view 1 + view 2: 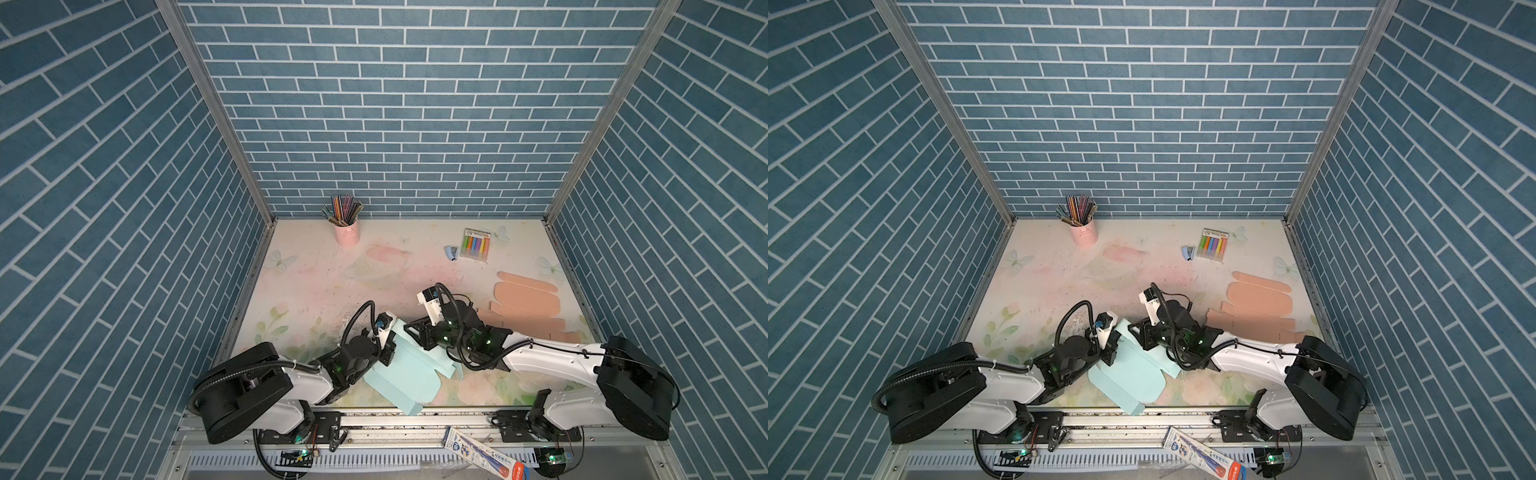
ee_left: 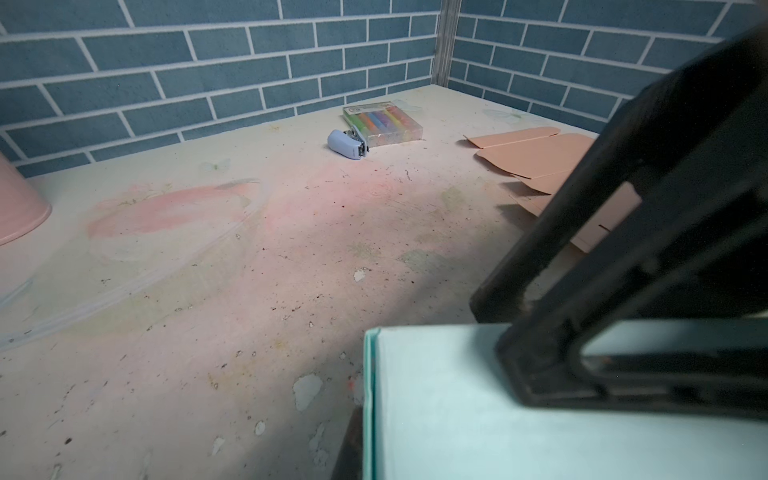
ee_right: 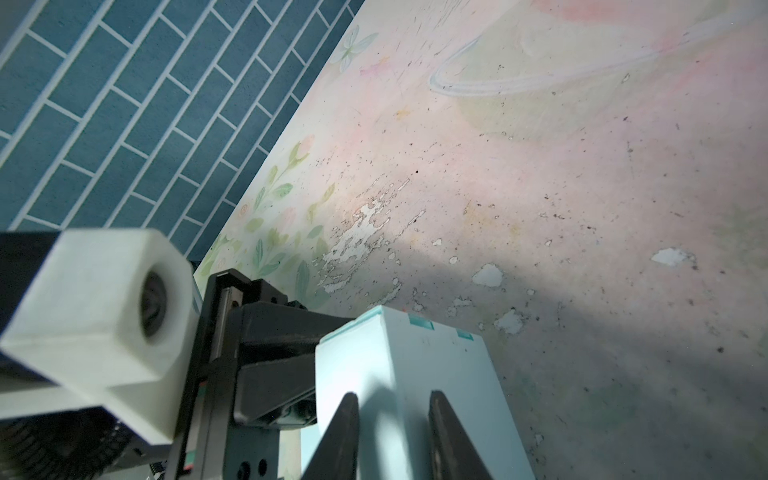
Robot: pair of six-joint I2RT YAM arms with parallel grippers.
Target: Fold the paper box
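The light blue paper box (image 1: pixel 409 384) (image 1: pixel 1133 384) lies partly flat near the table's front edge, between my two arms. My left gripper (image 1: pixel 388 353) (image 1: pixel 1111 353) is at its left side, shut on the box's edge. In the left wrist view that edge (image 2: pixel 370 395) runs through the left gripper (image 2: pixel 363 453), with one dark finger (image 2: pixel 351 444) beside it. My right gripper (image 1: pixel 412 332) (image 1: pixel 1138 332) is over the box's far end. In the right wrist view the right gripper (image 3: pixel 395 399) has its two fingers apart above a pale panel of the box (image 3: pixel 453 374).
Flat peach cardboard blanks (image 1: pixel 528 303) lie at the right. A marker pack (image 1: pixel 476 245) and a small blue stapler (image 1: pixel 452 252) sit at the back right. A pink pencil cup (image 1: pixel 347 232) stands at the back left. A packet (image 1: pixel 486 455) lies on the front rail.
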